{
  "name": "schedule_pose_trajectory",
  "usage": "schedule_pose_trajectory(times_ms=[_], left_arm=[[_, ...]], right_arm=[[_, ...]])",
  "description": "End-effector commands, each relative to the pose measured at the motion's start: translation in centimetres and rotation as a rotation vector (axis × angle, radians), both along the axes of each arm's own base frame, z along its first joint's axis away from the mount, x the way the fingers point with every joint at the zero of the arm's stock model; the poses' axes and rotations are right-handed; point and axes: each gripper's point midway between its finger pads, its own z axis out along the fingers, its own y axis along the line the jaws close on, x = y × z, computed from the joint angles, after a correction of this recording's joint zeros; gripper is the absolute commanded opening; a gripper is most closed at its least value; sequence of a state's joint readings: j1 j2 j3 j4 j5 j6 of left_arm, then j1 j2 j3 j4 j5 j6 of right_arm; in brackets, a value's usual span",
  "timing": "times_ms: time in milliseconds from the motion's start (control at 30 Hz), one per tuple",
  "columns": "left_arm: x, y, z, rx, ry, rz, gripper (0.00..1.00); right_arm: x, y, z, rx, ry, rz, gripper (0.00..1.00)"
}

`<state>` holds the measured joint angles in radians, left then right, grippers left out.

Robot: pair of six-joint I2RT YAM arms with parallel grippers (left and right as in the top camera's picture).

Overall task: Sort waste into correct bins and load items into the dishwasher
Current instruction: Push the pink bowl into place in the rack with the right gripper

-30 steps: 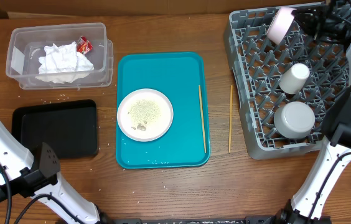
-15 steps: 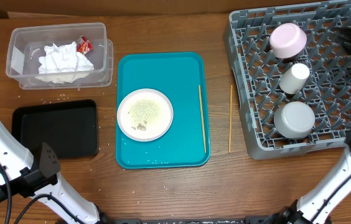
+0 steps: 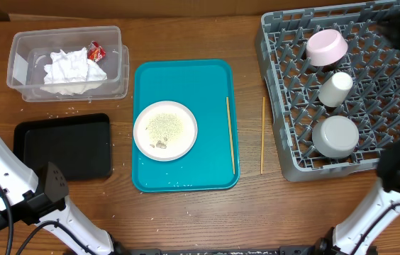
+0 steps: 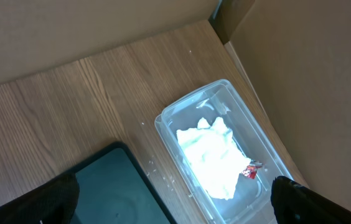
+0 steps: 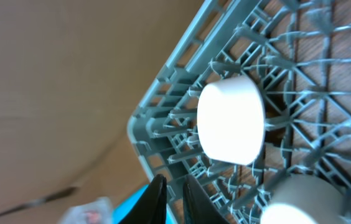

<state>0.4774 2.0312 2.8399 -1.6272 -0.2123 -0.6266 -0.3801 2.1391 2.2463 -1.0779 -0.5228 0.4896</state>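
Your left gripper (image 4: 172, 202) is wide open and empty, over the clear tub (image 4: 163, 121) and black tray (image 4: 107, 186). Your right gripper (image 5: 170, 199) is near shut, holding nothing, above the dish rack (image 5: 163, 118).

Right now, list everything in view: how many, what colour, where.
tub: one, clear, back left
tissue: one, white, in tub
wrapper: one, red, in tub
black tray: one, front left
teal tray: one, centre
plate: one, white with crumbs, on teal tray
sticks: two, tan, on teal tray and table
rack: one, grey, right
pink bowl: one, in rack
cup: one, white, in rack
greyish-white bowl: one, in rack
left gripper: open, above tub
right gripper: shut, above rack
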Motion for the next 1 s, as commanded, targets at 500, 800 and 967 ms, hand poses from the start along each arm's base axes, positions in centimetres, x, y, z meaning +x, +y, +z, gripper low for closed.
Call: schedule_pose_trajectory(times_ms=[500, 800, 967], left_arm=[[0.4, -0.1, -0.3, -0.007, 0.0, 0.0, 1.0], [0.4, -0.1, -0.3, -0.007, 0.0, 0.0, 1.0], [0.4, -0.1, -0.3, -0.007, 0.0, 0.0, 1.0]], right_arm=[[6.5, 4.0, -11.7, -0.373, 0.137, -0.029, 0.07], [4.2, 1.0, -12.9, -0.465, 0.262, -0.104, 0.04], [2.5, -0.8, -12.9, -0.471, 0.328, -0.132, 0.04]])
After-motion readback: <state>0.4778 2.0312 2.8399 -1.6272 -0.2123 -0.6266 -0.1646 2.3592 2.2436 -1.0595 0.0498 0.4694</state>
